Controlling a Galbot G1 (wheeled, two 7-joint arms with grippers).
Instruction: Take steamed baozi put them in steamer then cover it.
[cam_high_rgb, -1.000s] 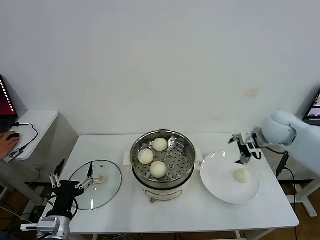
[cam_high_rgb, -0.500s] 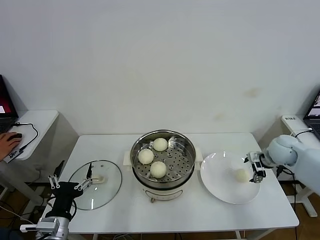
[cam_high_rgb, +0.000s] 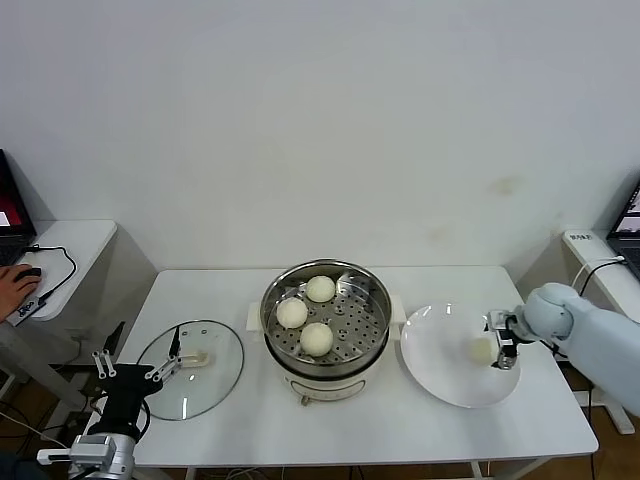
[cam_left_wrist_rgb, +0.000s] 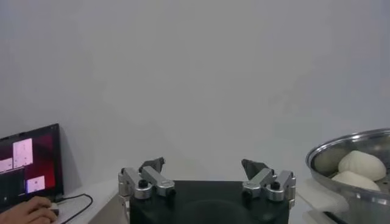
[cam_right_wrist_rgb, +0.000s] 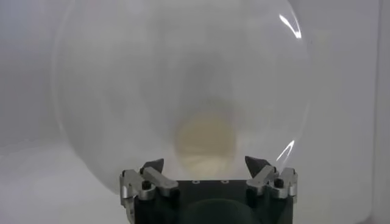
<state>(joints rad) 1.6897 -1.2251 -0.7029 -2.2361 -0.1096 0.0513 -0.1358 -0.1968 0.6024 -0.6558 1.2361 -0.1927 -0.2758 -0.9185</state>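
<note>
While the head view half hides the last baozi (cam_high_rgb: 483, 349) behind the right gripper (cam_high_rgb: 503, 345), the wrist view shows its fingers spread either side, unclenched. Held high beside the glass lid (cam_high_rgb: 190, 368), the left gripper (cam_high_rgb: 135, 366) is also released.

Steamer (cam_high_rgb: 326, 322): shiny stainless steel, perforated tray, cream plastic-looking base. Baozi (cam_high_rgb: 316, 338): smooth, matt, off-white. Cover (cam_high_rgb: 190, 368): clear glass, metal rim. Plate (cam_high_rgb: 440, 375): glossy white. My fingers (cam_right_wrist_rgb: 152, 165): dark tips, bare-metal links.

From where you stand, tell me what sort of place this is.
Probably a lab or office test room, not a kitchen: a plain white table against a bare wall, a steamer set out on it, and a side desk with someone's hand on a mouse.
</note>
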